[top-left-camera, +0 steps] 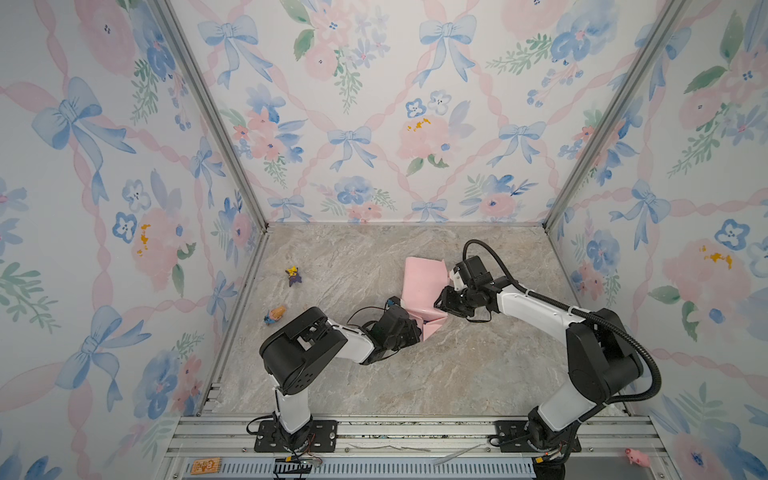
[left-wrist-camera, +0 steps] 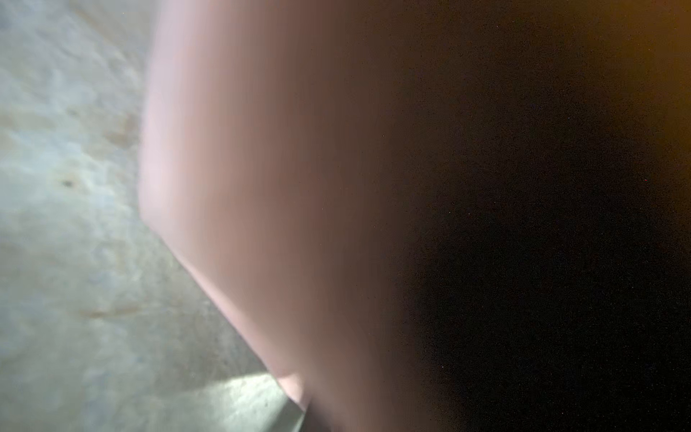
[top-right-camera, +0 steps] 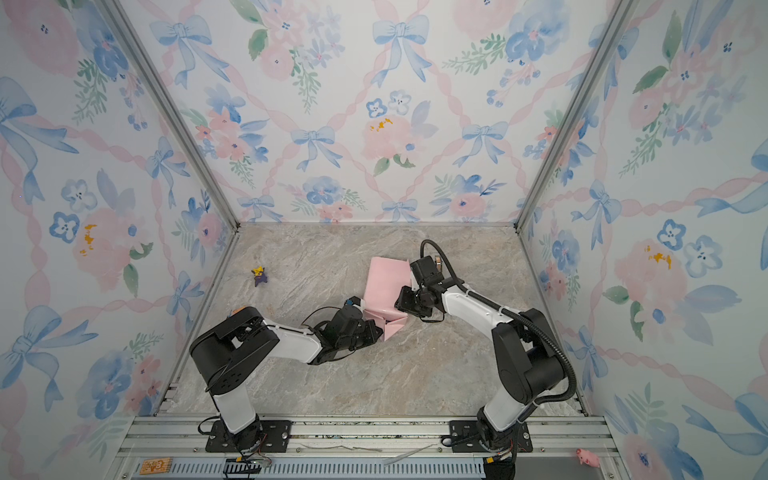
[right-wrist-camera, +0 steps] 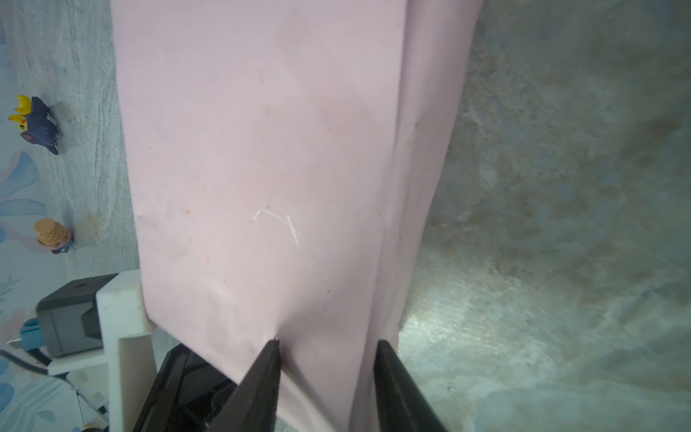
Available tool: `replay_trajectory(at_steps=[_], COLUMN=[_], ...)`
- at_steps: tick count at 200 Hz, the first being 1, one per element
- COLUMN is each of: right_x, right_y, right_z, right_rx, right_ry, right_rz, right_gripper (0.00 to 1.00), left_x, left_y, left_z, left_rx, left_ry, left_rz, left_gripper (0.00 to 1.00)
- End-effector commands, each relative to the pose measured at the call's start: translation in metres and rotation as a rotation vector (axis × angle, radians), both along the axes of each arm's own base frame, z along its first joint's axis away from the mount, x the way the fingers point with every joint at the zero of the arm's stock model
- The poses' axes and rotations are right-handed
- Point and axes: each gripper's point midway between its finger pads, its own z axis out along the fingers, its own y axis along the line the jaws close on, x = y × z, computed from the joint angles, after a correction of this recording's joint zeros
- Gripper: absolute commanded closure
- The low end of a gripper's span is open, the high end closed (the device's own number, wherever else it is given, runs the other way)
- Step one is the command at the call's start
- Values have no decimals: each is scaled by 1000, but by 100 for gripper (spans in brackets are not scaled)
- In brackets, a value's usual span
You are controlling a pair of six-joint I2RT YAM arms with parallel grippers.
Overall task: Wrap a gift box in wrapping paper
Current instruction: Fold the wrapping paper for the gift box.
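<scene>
A pale pink, creased sheet of wrapping paper [top-left-camera: 422, 282] [top-right-camera: 384, 282] is seen folded into a bundle around the middle of the grey marble-patterned tabletop [top-left-camera: 415, 374], slightly right of centre. The gift box is hidden in every view.

The right gripper [top-left-camera: 440, 305] [top-right-camera: 399, 303] is set against the bundle's right side. In the right wrist view [right-wrist-camera: 328, 355] its black fingers [right-wrist-camera: 261, 381] are held partly apart and closed on a ridge of the paper [right-wrist-camera: 261, 149], which is puckered at one tip.

The left gripper [top-left-camera: 415, 328] [top-right-camera: 374, 330] is placed at the bundle's near left corner with its fingers closed. Whether paper is pinched cannot be told, as the left wrist view is filled by blurred pink paper [left-wrist-camera: 243, 187].

A small navy and yellow toy figure [top-left-camera: 294, 276] and a small orange toy figure [top-left-camera: 275, 314] are found well left of the paper.
</scene>
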Motion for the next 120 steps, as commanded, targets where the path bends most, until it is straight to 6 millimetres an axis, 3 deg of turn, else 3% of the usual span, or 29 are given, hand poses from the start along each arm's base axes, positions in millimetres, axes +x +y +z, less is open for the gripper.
replay_trajectory(at_steps=[1,120], right_x=[-9,-4], right_y=[-3,3], right_z=[-19,-19], right_rx=[-46,-28], right_ry=[58,53], right_rz=[18,27], right_gripper=[58,58], left_x=[-37,-38], left_y=[24,8], left_z=[-45,-25], left_rx=[135,132], left_ry=[189,136], left_rz=[-30,-88], left_gripper=[100,100])
